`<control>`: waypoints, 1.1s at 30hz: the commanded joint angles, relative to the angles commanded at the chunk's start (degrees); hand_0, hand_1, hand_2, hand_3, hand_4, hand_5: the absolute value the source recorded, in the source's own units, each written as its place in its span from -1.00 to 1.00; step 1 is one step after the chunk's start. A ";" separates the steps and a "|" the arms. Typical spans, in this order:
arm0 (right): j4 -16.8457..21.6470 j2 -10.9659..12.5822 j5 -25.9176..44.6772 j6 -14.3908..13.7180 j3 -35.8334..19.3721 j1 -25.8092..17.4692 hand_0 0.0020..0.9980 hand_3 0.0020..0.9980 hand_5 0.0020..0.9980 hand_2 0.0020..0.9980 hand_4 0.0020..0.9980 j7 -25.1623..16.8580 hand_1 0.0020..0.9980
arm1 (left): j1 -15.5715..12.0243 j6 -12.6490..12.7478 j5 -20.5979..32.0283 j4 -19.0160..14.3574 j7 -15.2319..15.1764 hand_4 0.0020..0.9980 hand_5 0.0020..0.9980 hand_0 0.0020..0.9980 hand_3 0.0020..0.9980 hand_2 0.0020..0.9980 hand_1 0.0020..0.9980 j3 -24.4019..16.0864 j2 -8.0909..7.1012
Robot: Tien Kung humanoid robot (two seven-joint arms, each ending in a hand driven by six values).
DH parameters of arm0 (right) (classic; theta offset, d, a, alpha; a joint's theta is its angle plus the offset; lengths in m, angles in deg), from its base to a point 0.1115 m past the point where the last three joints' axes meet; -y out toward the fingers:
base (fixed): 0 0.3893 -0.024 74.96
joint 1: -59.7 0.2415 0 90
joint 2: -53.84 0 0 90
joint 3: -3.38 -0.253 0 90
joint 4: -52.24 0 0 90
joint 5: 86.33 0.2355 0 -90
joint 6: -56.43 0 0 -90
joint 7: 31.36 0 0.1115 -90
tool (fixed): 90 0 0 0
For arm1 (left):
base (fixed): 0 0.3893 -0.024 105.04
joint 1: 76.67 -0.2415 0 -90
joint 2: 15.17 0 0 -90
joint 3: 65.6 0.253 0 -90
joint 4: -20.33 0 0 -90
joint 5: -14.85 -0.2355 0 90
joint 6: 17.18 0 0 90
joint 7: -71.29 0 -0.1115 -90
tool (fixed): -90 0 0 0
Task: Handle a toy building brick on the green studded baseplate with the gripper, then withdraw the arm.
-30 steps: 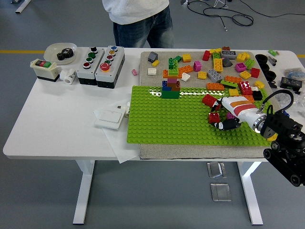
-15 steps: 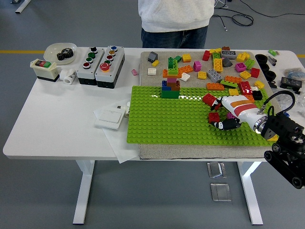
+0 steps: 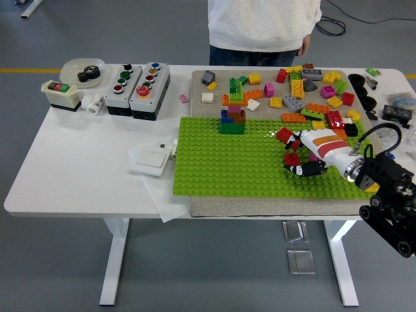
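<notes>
So the robot's right hand (image 3: pixel 304 158), white shell with an orange stripe and black fingertips, comes in from the lower right of the frame on a black arm and sits over the right part of the bright green studded baseplate (image 3: pixel 227 162). Its fingers are curled around a small red toy brick (image 3: pixel 292 159) that's down on the baseplate, right of centre in the frame; looks like a grasp on it, with dark fingertips showing just below the brick. Another red brick (image 3: pixel 285 135) lies just above the hand, near the baseplate's top edge.

Upper middle of the baseplate has a little stacked tower of bricks (image 3: pixel 233 121), green at the bottom with blue, orange and pink on top. Behind it, across the upper right of the frame, a whole mess of loose coloured bricks (image 3: pixel 305 91) is scattered on a grey mat.

Upper left of the frame: two grey push-button boxes (image 3: pixel 138 88) and a white bowl with a black gear (image 3: pixel 83 70). A flat white switch plate (image 3: pixel 151 158) sits left of the baseplate. A person in a light sweatshirt (image 3: pixel 263 23) stands at the top of the frame, behind the white table (image 3: pixel 84 169).
</notes>
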State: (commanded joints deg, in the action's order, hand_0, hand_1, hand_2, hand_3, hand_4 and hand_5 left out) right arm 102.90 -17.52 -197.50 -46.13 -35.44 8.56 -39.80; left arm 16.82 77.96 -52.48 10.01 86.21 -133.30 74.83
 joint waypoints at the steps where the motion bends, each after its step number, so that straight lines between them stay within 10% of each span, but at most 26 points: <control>1: -0.01 -0.11 0.10 -0.05 0.05 0.05 -0.04 0.22 -0.28 0.23 0.59 -0.10 0.18 | 0.00 -0.01 -0.01 0.00 0.00 0.19 0.28 0.57 0.15 0.39 0.45 0.02 0.00; 33: -2.74 -1.33 0.60 0.62 1.38 0.99 -0.01 0.17 -0.37 0.13 0.51 -0.12 0.09 | 0.15 0.02 0.27 0.00 0.02 0.19 0.27 0.57 0.15 0.38 0.45 0.47 0.00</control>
State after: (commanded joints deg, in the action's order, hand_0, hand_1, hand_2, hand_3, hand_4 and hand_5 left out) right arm 100.16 -18.86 -196.91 -45.50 -34.06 9.55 -39.93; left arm 16.97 77.98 -52.21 10.01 86.23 -132.83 74.83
